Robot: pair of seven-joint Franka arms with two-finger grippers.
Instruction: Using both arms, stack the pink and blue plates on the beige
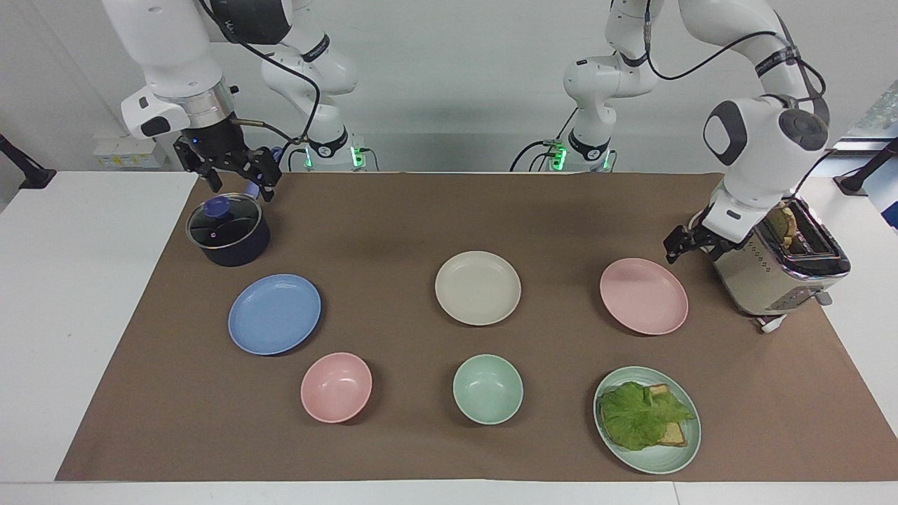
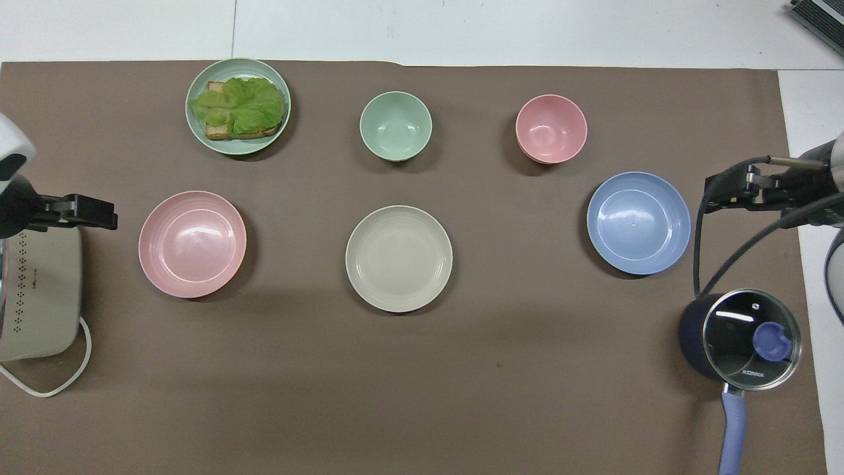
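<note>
The pink plate [image 1: 643, 296] [image 2: 192, 243] lies toward the left arm's end of the brown mat. The beige plate [image 1: 478, 287] [image 2: 399, 258] sits mid-table, and the blue plate [image 1: 274, 313] [image 2: 638, 223] lies toward the right arm's end. All three are apart and bare. My left gripper [image 1: 684, 245] [image 2: 99, 214] hangs low and open between the toaster and the pink plate's rim, holding nothing. My right gripper [image 1: 240, 188] [image 2: 719, 191] is open and empty, raised to one side of the lidded pot beside the blue plate.
A cream toaster [image 1: 772, 266] with a bread slice stands at the left arm's end. A dark pot [image 1: 228, 231] with a glass lid stands at the right arm's end. Farther from the robots are a pink bowl [image 1: 336, 387], a mint bowl [image 1: 487, 389] and a mint plate [image 1: 659, 459] with lettuce and toast.
</note>
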